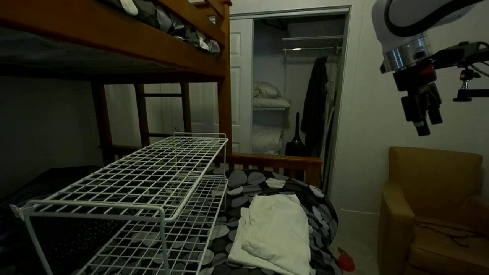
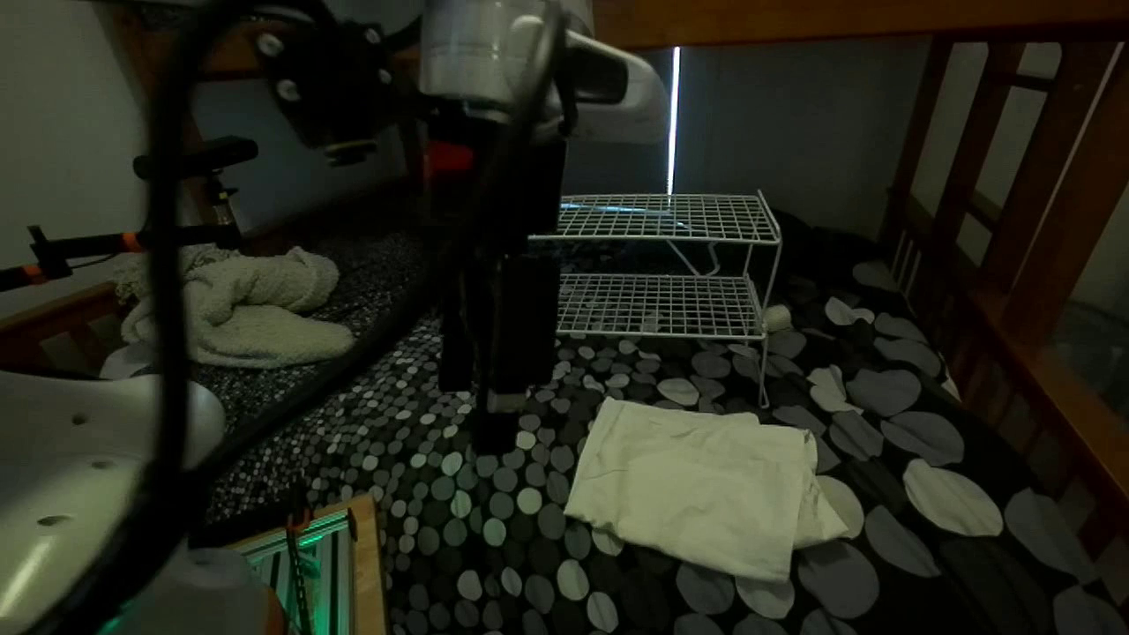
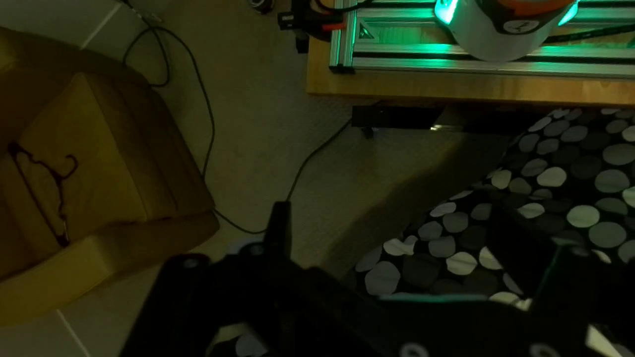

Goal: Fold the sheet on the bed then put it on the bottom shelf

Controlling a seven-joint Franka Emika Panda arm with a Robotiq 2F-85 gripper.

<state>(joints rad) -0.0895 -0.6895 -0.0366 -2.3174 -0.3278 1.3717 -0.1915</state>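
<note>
Rack [image 1: 131,172] of white wire comes first on the left in an exterior view, its bottom shelf [image 1: 193,223] low over the dotted bed [image 1: 267,182]; right of it the cream sheet [image 1: 277,231] lies on that bed in a folded stack, the layers a bit out of line, and further right come an open closet [image 1: 298,82], then the claw [image 1: 429,124], held up high, with a mustard armchair [image 1: 435,183] showing below it. Off to the left in an exterior view there's a heap of fleecy cloth [image 2: 256,300] that I can't pick out from anywhere else, just as the closet shows from a single spot. The wrist view alone makes plain a dark hanger [image 3: 60,187] on the armchair's seat at left; right of that I see a wooden board [image 3: 446,87] and more of the bed. That view also shows the claw's two fingers [image 3: 279,228] spread well apart. As for the sheet, it's lower than the claw and well clear of it: left of the claw where the closet shows, but in an exterior view with the fleecy heap, right of it.
</note>
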